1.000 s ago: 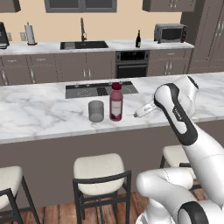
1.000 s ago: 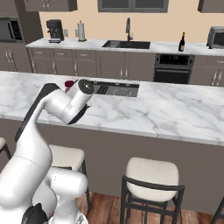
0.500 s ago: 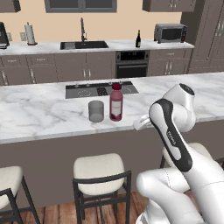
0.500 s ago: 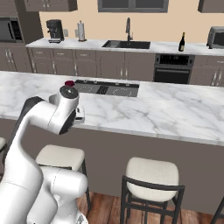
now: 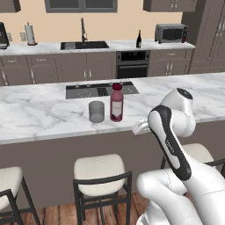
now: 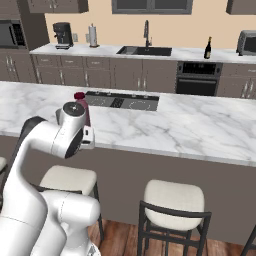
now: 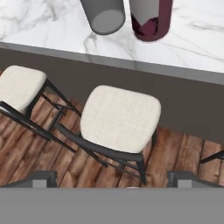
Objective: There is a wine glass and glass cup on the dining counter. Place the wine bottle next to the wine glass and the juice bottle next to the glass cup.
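We see the juice bottle standing upright on the dining counter, just beside the glass cup, which sits on its left in the left base view; the two are close together but we cannot tell whether they touch. In the hand view the same pair shows at the top, near the counter's front edge, the glass cup beside the juice bottle. In the right base view the juice bottle peeks out from behind our arm. The wine bottle stands well apart from them, upright on the rear kitchen worktop near the microwave, above the oven; the right base view shows it to the right of the sink. Our hand hangs off the front edge of the dining counter, to the right of the juice bottle and clear of it, with its jaws spread wide and holding nothing. In the hand view the fingertips stand far apart over a cream-cushioned bar stool on the wooden floor.
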